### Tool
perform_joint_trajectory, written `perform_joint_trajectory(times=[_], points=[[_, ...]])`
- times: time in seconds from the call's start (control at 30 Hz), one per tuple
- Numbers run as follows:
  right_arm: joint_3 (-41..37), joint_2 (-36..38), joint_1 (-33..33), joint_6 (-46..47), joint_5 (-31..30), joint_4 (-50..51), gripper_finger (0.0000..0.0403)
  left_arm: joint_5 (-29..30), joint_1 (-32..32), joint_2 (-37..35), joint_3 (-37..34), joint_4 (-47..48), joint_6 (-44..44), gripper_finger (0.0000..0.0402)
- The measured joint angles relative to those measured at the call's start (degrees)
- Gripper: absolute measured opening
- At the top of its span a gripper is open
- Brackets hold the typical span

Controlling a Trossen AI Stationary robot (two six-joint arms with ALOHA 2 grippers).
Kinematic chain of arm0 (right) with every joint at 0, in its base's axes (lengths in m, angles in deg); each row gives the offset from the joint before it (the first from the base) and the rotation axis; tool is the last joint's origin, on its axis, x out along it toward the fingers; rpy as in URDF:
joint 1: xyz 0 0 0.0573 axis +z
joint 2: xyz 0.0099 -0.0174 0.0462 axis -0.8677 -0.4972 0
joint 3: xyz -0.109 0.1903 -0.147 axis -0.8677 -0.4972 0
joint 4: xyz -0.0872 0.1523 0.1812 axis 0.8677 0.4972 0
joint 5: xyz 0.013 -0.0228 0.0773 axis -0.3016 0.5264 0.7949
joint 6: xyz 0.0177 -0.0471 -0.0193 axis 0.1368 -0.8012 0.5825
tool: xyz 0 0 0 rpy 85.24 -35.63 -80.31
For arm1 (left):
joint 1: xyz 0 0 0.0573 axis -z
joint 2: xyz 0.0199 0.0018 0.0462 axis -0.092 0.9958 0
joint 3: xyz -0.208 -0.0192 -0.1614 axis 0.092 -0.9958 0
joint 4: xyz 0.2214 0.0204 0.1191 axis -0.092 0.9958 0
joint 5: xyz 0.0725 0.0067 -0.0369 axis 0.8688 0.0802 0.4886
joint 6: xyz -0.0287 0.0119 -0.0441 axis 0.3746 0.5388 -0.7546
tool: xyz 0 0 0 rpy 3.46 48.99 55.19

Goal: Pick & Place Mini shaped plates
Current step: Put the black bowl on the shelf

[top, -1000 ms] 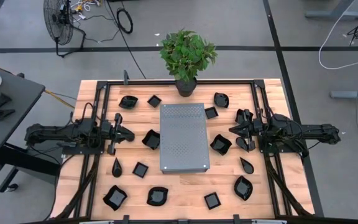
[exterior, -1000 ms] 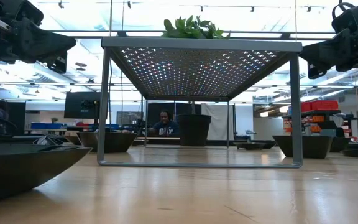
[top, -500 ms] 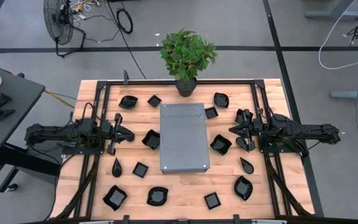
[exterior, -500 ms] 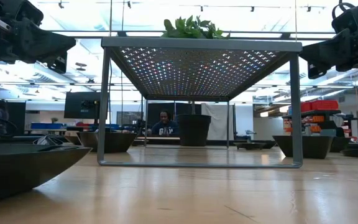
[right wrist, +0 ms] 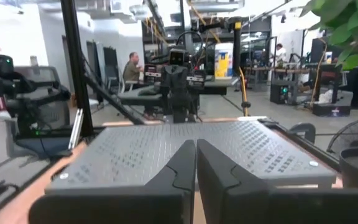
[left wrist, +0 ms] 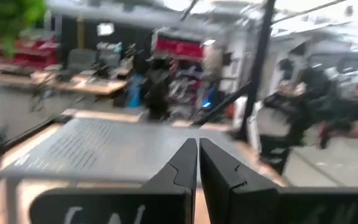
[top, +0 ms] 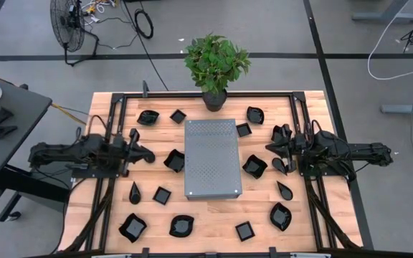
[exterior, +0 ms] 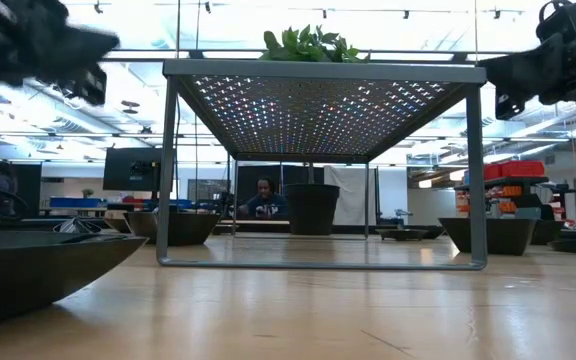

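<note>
progress: nothing placed yet, all picking left | mini shaped plates (top: 255,166) ringing grey slab (top: 212,158) from 12 through 11 o'clock; none held | left gripper (top: 146,152) at 9 o'clock, fingers pressed together, empty; right gripper (top: 271,149) at 3 o'clock, likewise

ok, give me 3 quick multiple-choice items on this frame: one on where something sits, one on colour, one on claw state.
1. Where is the potted plant?
A. at the middle of the table's far edge
B. on the grey stand
C. beside the left arm

2. What colour are the small dishes?
A. white
B. black
C. red

3. How do the two claws stand?
A. both shut and empty
B. both wide open
C. each holding a dish

Answers:
1 A: the potted plant stands just beyond the grey stand.
2 B: every small dish is glossy black.
3 A: the left claw and right claw show fingers pressed together with nothing between.
</note>
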Motion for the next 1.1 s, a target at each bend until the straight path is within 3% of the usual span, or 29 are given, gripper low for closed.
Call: perform_joint_trajectory(times=[0.17, 0.43, 0.87, 1.1], points=[[0.01, 0.00, -0.04, 1.43, -1.70, -4.31, 0.0020, -1.70, 0.01, 0.02, 5.76, 3.12, -0.12, 0.0023], [4.50, 0.00, -0.04, 6.63, -1.68, -0.30, 0.0020, -1.63, 0.00, 0.02, 19.51, 21.12, 0.23, 0.0023], [28.45, -0.02, -0.04, 5.71, -3.09, 31.73, 0.0020, 0.18, 0.00, 0.02, 41.95, 48.27, 0.42, 0.0023], [42.15, -0.01, -0.04, 5.99, -3.85, 48.40, 0.0020, 1.75, 0.00, 0.02, 49.41, 55.53, 2.40, 0.0023]])
